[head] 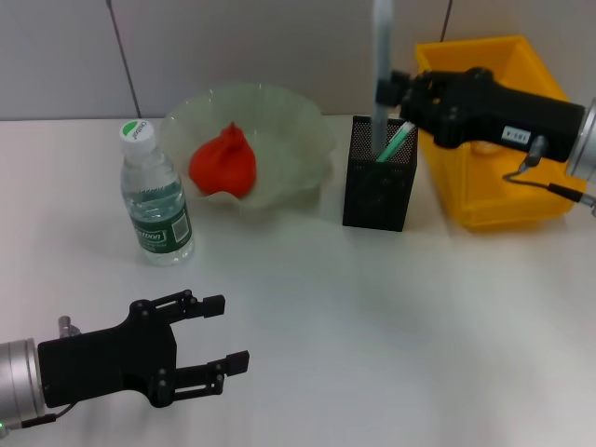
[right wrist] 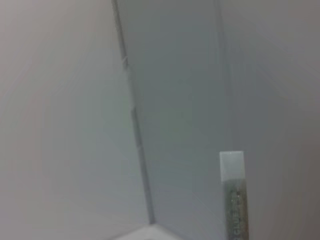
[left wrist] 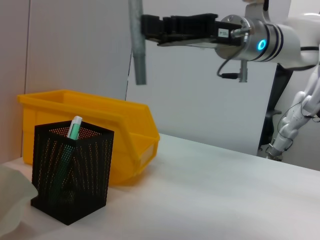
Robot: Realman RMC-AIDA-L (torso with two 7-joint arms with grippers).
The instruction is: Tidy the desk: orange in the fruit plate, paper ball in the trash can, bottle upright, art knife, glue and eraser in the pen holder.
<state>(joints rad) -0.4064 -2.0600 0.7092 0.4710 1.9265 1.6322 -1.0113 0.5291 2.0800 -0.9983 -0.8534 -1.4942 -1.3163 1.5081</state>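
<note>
Your right gripper (head: 386, 88) has its fingers clamped on the glue stick (head: 383, 56), a grey tube held upright above the black mesh pen holder (head: 378, 174). In the left wrist view the tube's lower end hangs well clear of the holder's rim, a little toward the yellow bin's side. The right wrist view shows the tube's pale cap and printed body against the wall.

Inside the pen holder you can see a green and white tool leaning against one corner; whether it is the art knife cannot be told. The yellow bin (head: 494, 140) sits just to the right of the holder, at the far right of the table (head: 372, 307).

To the left of the holder is the translucent fruit plate (head: 279, 140), with a red-orange, pointed thing (head: 223, 161) lying in it. Further left, the water bottle (head: 155, 196) stands upright on its base, white cap on top.

Your left gripper (head: 219, 332) is at the near left, low over the table, with its fingers (head: 200, 304) apart and nothing between them.
</note>
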